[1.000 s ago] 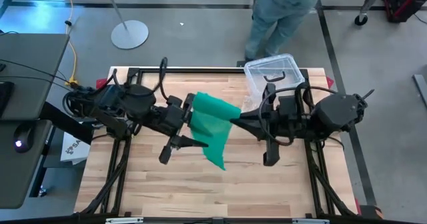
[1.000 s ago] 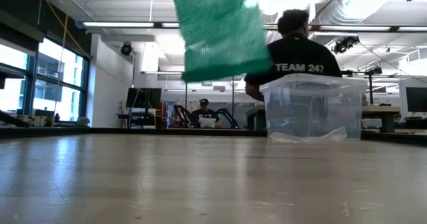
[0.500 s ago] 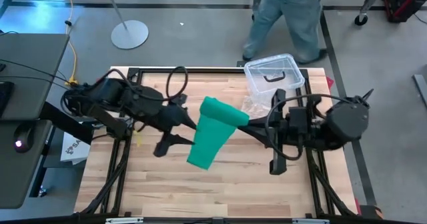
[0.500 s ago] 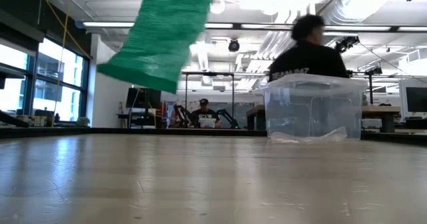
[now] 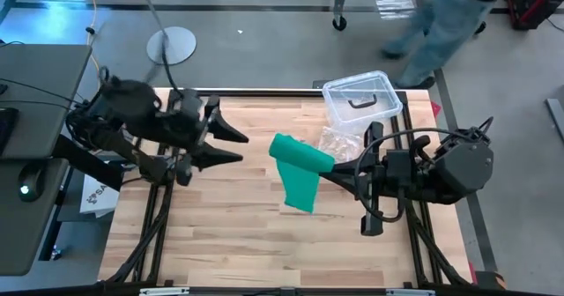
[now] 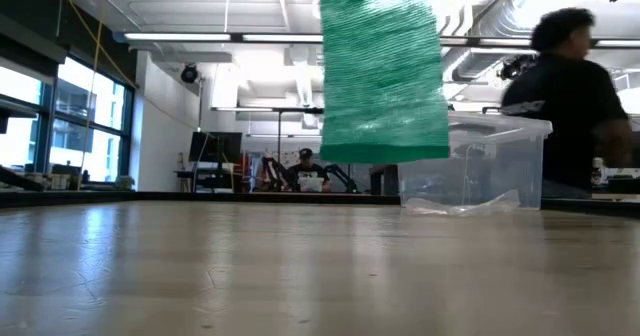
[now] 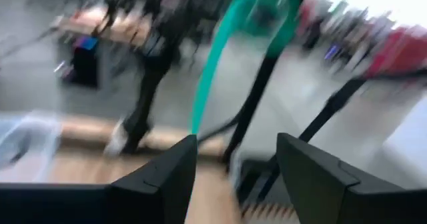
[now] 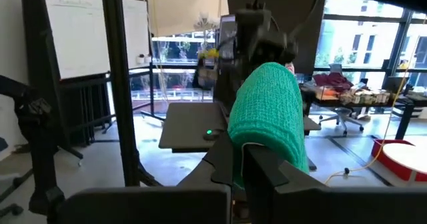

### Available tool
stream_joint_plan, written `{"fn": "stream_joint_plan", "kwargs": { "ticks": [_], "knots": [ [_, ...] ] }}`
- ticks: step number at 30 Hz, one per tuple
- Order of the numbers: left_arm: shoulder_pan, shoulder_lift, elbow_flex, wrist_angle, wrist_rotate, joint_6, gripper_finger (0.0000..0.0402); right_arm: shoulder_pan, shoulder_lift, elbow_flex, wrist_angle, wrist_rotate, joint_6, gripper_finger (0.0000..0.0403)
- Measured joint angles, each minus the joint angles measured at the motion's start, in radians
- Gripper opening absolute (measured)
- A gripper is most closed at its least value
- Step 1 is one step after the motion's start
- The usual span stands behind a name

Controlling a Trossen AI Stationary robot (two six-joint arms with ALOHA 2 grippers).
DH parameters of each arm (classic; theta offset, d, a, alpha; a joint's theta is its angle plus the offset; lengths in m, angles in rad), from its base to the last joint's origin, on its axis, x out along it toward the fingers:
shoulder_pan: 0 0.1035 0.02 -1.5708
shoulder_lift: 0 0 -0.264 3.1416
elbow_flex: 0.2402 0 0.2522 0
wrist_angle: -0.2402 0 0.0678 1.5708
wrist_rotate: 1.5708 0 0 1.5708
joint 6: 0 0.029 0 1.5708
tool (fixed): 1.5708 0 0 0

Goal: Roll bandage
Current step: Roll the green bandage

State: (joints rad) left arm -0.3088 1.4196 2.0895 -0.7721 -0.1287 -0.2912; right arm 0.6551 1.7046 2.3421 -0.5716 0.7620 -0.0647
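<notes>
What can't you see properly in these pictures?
- Top of the bandage: low view, cut off by the picture's upper edge.
- Room behind the left gripper: left wrist view, all blurred.
- Person: high view, head cut off by the edge.
- Plastic box: low view, partly behind the bandage.

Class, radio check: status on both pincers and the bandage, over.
Right pincer shut on bandage, strip hanging clear of the table. Left pincer open, empty, well left of it. Clear box at far edge, not in the way.

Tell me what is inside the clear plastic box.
The clear plastic box holds a black handle, seen from above. In the low view, crinkly clear plastic lies at its base. The hanging green bandage covers the box's left edge.
</notes>
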Motion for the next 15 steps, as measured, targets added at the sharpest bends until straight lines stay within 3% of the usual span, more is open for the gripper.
{"fn": "stream_joint_plan", "kwargs": {
  "ticks": [4,8,15],
  "knots": [
    [0.000,0.017,0.000,0.164,0.068,-0.067,0.0164,-0.001,0.000,0.000,-0.016,0.000,0.005,0.0004],
    [0.010,0.038,0.000,0.230,0.072,-0.127,0.0141,-0.006,0.000,0.000,-0.016,0.000,0.009,0.0004],
    [0.060,0.061,0.000,0.314,0.208,-0.262,0.0145,-0.019,0.001,0.000,-0.027,-0.002,0.038,0.0004]
  ]
}}
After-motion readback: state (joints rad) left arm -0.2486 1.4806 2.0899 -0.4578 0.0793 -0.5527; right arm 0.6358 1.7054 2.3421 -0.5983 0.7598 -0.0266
